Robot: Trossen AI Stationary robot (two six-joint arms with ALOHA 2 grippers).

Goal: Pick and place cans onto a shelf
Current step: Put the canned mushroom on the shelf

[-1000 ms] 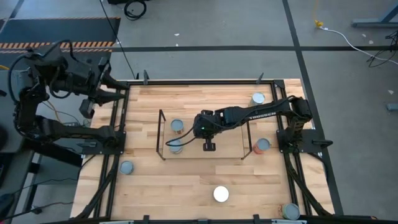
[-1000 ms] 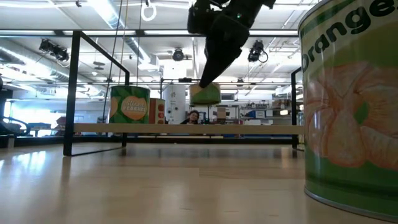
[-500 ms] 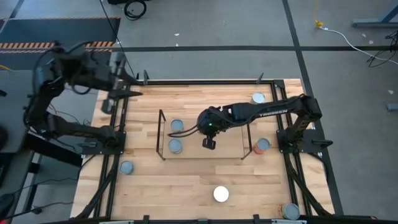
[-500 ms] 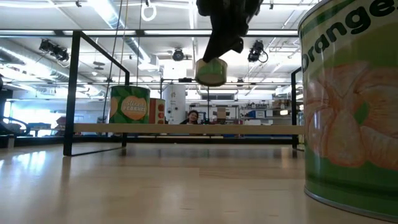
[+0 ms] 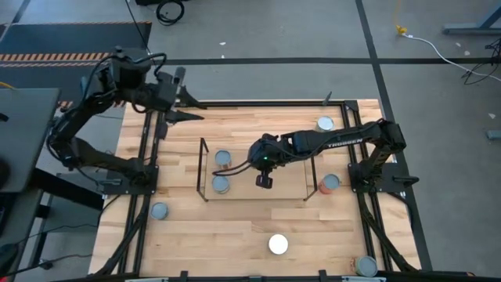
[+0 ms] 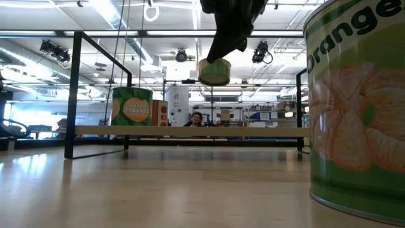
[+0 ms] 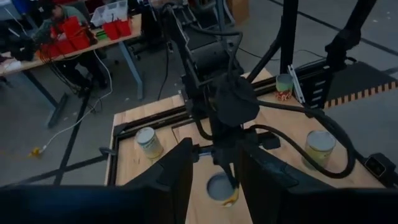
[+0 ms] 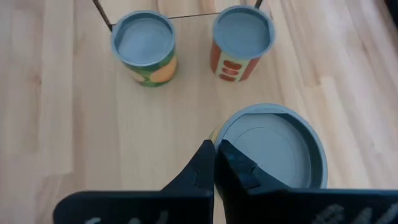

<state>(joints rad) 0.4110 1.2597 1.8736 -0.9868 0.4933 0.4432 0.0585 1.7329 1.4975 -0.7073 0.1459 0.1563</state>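
right end effector with can aloft, height evident only at table level

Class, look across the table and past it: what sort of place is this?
Probably a robotics lab or workshop: grey concrete floor with taped lines, a workbench with red bins, and a black metal-framed wooden table. The right claw holds a can above it.

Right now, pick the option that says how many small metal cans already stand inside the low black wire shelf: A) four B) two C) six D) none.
B: the high view shows two cans, one and another, at the left end of the shelf.
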